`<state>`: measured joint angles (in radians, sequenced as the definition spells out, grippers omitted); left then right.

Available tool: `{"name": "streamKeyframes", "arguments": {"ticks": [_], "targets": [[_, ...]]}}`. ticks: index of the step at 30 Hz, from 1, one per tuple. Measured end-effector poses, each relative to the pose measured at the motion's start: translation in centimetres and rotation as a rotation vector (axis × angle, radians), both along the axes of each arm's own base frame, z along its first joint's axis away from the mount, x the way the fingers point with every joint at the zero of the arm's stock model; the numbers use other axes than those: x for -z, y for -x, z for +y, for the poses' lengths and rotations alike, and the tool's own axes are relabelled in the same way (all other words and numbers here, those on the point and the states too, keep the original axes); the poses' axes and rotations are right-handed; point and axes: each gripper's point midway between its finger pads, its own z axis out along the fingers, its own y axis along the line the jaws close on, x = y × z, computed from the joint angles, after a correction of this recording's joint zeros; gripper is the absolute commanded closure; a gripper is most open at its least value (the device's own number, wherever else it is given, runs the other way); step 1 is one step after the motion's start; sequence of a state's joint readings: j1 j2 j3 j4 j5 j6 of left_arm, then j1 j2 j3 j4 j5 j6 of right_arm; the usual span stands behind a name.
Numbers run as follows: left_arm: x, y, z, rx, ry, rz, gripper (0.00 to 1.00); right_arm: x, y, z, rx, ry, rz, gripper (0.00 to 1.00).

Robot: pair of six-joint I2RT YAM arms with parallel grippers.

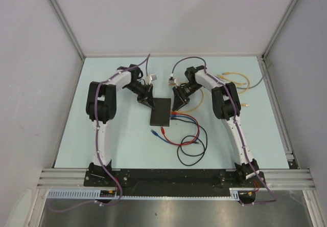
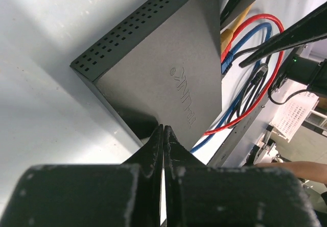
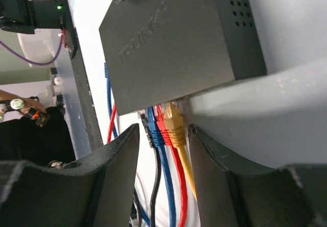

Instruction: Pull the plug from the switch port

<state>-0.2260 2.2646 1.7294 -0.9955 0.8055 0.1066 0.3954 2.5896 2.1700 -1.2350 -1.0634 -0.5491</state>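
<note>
On the counter (image 1: 102, 135), right between my two arms, lies the switch (image 1: 160, 111) — flat and black, with its ports on the side that faces my right arm. Four plugs sit in those ports in a row: the yellow plug (image 3: 175, 122), the red plug (image 3: 162, 123), the blue plug (image 3: 153, 132) and the black plug (image 3: 146, 127). My right hand (image 3: 163, 135) is spread open with nothing in it. It has one finger on each side of the row, so it can close on a plug and pull it straight out. The yellow plug is closest to a finger, but I cannot tell which plug I would catch. My left hand (image 2: 163, 132) is clenched shut on nothing, with its tip at the other side of the switch — I think it is there to hold the box down so it will not slide when I pull. Loose cables (image 1: 189, 140) curl away toward my bases.
</note>
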Motion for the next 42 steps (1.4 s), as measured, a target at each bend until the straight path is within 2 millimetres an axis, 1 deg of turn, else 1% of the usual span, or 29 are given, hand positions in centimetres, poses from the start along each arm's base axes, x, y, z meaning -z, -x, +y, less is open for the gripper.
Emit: {"name": "streamKeyframes", "arguments": {"ticks": [4, 12, 17, 21, 37, 40, 42], "targets": [[0.0, 0.1, 0.0, 0.000, -0.002, 0.004, 1.00, 0.1, 0.4, 0.5, -0.004, -0.013, 0.024, 0.53], [0.0, 0.1, 0.0, 0.002, -0.004, 0.005, 1.00, 0.2, 0.3, 0.9, 0.010, -0.023, 0.061, 0.55], [0.1, 0.3, -0.2, 0.009, -0.007, 0.005, 1.00, 0.4, 0.2, 1.1, 0.028, -0.013, 0.086, 0.58], [0.1, 0.4, -0.4, 0.014, -0.007, 0.005, 1.00, 0.6, 0.1, 1.1, 0.038, -0.002, 0.097, 0.63], [0.1, 0.5, -0.5, 0.016, -0.012, 0.005, 1.00, 1.3, 0.0, 1.5, 0.057, 0.061, 0.097, 0.76], [0.1, 0.5, -0.5, 0.017, -0.011, 0.005, 1.00, 1.3, 0.0, 1.5, 0.059, 0.066, 0.098, 0.80], [0.1, 0.5, -0.5, 0.017, -0.012, 0.005, 1.00, 1.4, 0.0, 1.4, 0.059, 0.068, 0.096, 0.82]]}}
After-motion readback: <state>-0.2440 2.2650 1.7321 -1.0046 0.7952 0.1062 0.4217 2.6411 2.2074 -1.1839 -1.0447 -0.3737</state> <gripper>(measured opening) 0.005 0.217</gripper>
